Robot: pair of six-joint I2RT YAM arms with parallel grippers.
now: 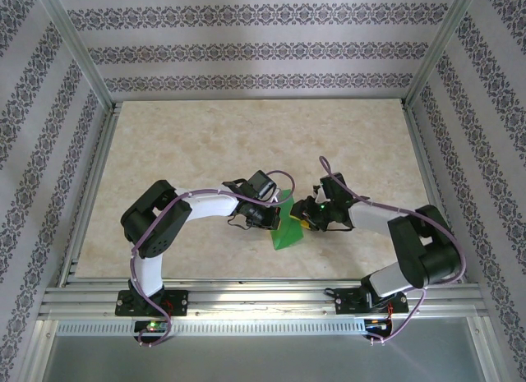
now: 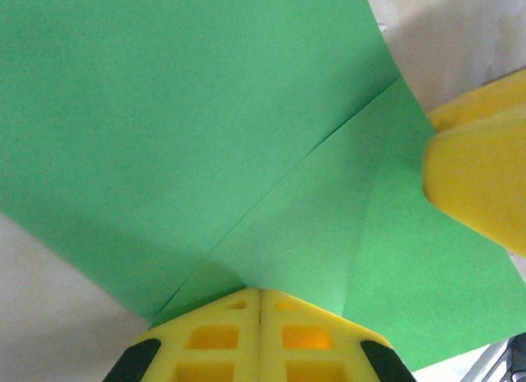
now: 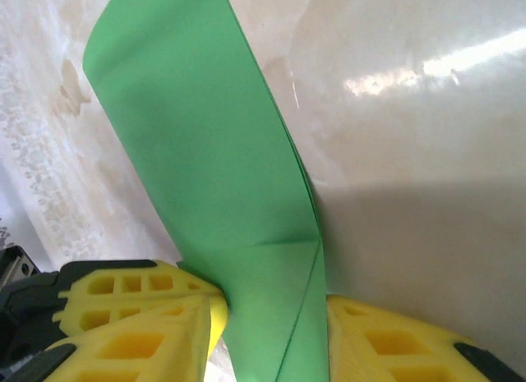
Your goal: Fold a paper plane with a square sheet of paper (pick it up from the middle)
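Observation:
The square sheet of paper (image 1: 288, 232) is bright green and lies folded between the two grippers at the table's middle front. In the left wrist view the paper (image 2: 205, 135) shows a diagonal crease, and my left gripper (image 2: 260, 293) is shut on its lower edge. A yellow finger (image 2: 477, 185) of the right gripper touches the paper's right side. In the right wrist view the folded paper (image 3: 205, 152) runs up between the fingers of my right gripper (image 3: 271, 333), which stand apart on either side of it. From above, the left gripper (image 1: 275, 214) and right gripper (image 1: 308, 222) face each other.
The beige tabletop (image 1: 246, 144) stretches behind the paper. Aluminium frame rails (image 1: 263, 293) run along the near edge, and patterned walls close in the sides and back.

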